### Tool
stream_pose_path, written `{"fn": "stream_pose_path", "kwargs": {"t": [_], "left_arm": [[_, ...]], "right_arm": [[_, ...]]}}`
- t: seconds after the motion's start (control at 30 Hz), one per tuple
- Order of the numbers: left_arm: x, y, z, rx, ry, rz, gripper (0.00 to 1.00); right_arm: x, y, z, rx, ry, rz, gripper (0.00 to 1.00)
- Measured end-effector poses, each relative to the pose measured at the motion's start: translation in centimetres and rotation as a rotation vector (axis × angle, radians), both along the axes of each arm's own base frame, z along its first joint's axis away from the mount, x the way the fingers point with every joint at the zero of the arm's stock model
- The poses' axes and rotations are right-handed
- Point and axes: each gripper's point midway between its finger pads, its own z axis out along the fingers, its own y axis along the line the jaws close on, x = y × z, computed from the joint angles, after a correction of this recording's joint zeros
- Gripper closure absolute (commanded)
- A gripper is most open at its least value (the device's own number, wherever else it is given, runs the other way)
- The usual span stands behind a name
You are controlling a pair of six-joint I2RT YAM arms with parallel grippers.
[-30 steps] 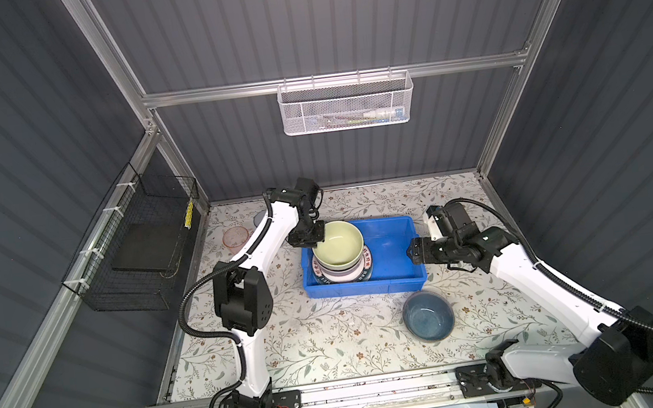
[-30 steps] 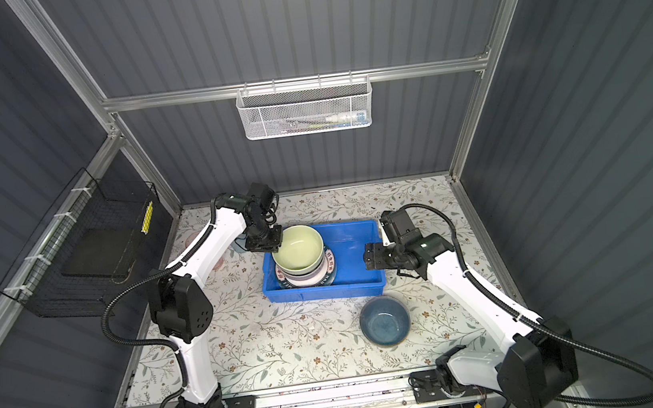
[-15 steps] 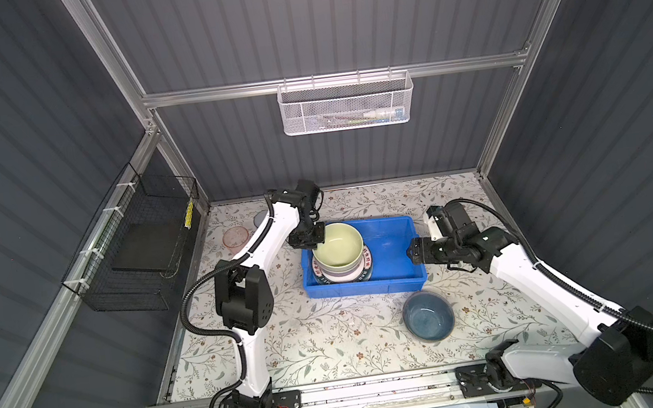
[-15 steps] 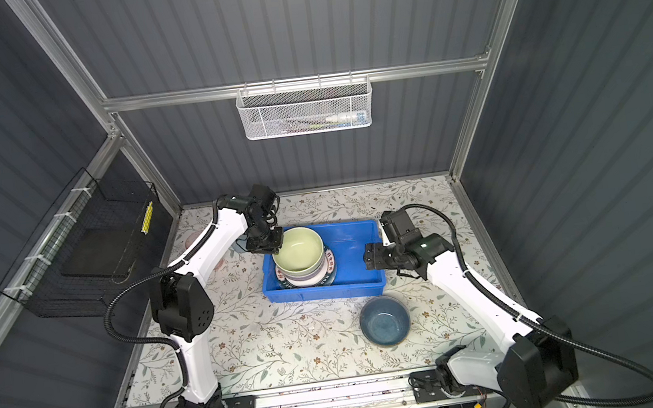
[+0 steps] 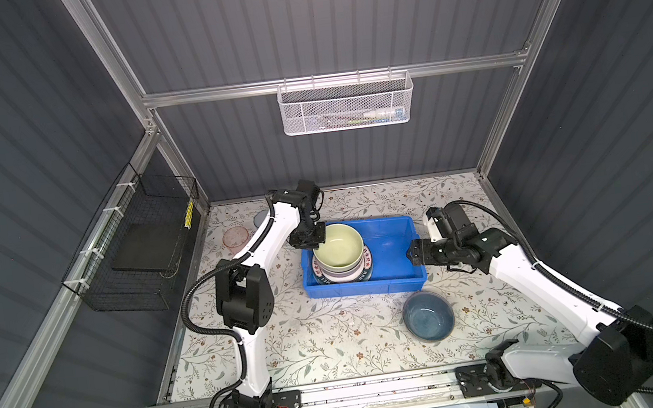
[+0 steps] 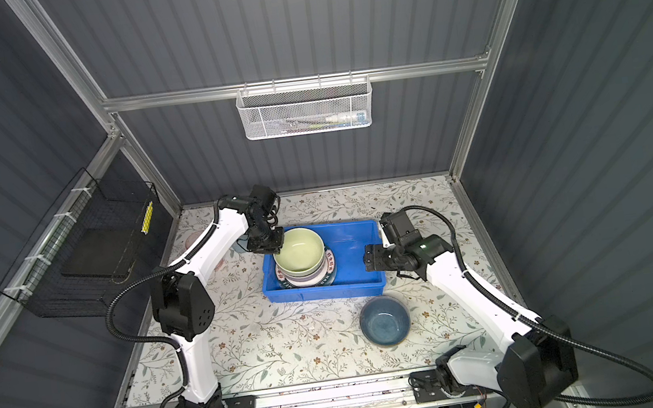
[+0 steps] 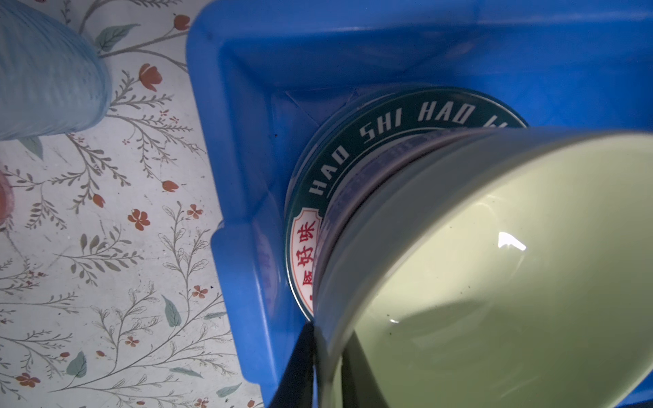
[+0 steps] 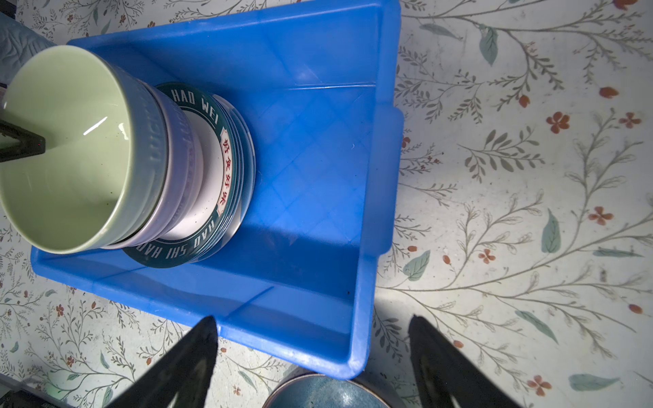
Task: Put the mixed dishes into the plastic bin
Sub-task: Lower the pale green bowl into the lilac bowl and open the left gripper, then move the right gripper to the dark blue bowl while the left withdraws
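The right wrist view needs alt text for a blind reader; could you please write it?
A blue bin on a floral table holds a green bowl nested in a pink bowl on a lettered plate. The open right tool hovers by the bin's corner and a blue bowl.

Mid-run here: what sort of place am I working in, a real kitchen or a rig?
Most likely a lab test cell, not a kitchen: dark ribbed panels on an aluminium frame enclose it, the left arm and right arm are bolted to a front rail, and the tabletop is floral-printed.
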Motion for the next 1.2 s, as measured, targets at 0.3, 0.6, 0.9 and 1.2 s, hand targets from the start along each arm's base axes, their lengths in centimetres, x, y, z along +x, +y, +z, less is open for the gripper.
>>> {"fn": "stream_pose_path", "kwargs": {"t": [0.3,0.6,0.9,1.2], "left_arm": [[0.2,-0.5,0.4,-0.027,-0.013,-0.009,0.7],[0.1,0.0,2.7,-0.038,-0.08,0.003,0.45],[-0.7,2.4,5.6,-0.028,-0.209,0.042,0.28],[-2.3,5.7,5.0,-0.015,-0.278,0.095,0.17]], "right_arm": [[-0.1,0.0,0.0,0.003,0.006,0.001,0.15],[-1.3,-0.5,0.2,-0.009,0.025,0.005,0.14],[-4.2,-2.1,-0.8,-0.038,0.075,-0.019,0.19],[-8.0,-4.0,-5.1,-0.074,0.209,-0.089,0.25]]}}
